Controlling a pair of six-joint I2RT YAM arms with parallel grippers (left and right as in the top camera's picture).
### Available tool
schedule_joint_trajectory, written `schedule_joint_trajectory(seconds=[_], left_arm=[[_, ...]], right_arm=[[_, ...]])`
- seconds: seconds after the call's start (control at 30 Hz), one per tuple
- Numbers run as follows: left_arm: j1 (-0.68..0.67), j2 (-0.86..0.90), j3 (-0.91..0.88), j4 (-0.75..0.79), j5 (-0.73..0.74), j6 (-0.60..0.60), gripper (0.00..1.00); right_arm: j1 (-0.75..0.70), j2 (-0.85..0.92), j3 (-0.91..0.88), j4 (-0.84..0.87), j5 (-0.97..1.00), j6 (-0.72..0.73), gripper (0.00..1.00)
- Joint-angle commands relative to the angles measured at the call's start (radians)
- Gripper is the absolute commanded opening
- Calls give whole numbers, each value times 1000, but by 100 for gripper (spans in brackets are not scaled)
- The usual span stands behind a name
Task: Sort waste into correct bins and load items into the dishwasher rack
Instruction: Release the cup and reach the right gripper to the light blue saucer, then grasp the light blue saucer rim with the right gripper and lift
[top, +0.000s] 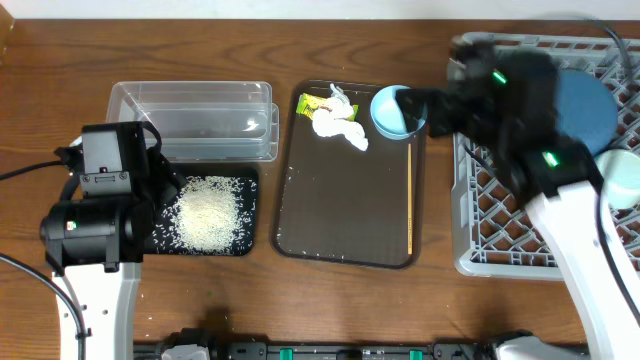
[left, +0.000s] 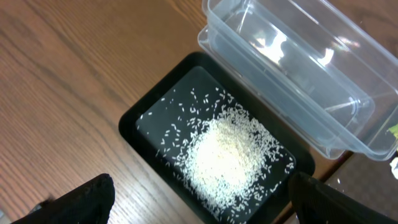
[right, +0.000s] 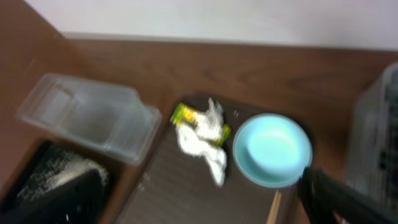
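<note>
For the pale blue dish (top: 397, 110) at the brown tray's (top: 340, 210) far right corner, beside tissue (top: 340, 125): likely light, stiff, slick, chippable; best pinched across the rim. Spread, empty: right fingers (right: 339, 196); left fingers (left: 87, 199) too, over rice (top: 208, 212).

Rice (top: 208, 213) in shallow tray (top: 249, 179), tub (top: 200, 125) behind it; rack (top: 500, 215) far right

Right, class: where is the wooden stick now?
Overhead, the wooden stick lies along the right edge of the brown tray, nearer the robot than the pale blue dish.
</note>
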Motion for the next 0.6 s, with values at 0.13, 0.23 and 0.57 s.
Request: schedule_joint_trajectory(seconds=[0.13, 0.23, 0.57], left_arm=[[5, 5, 12, -4, -23, 2, 91], [5, 5, 12, -4, -23, 2, 91], [5, 5, 12, -4, -23, 2, 91]], right_arm=[[90, 450, 537, -295, 286, -196, 99], [96, 618, 673, -381, 286, -212, 99], [147, 911, 715, -412, 280, -211, 89]])
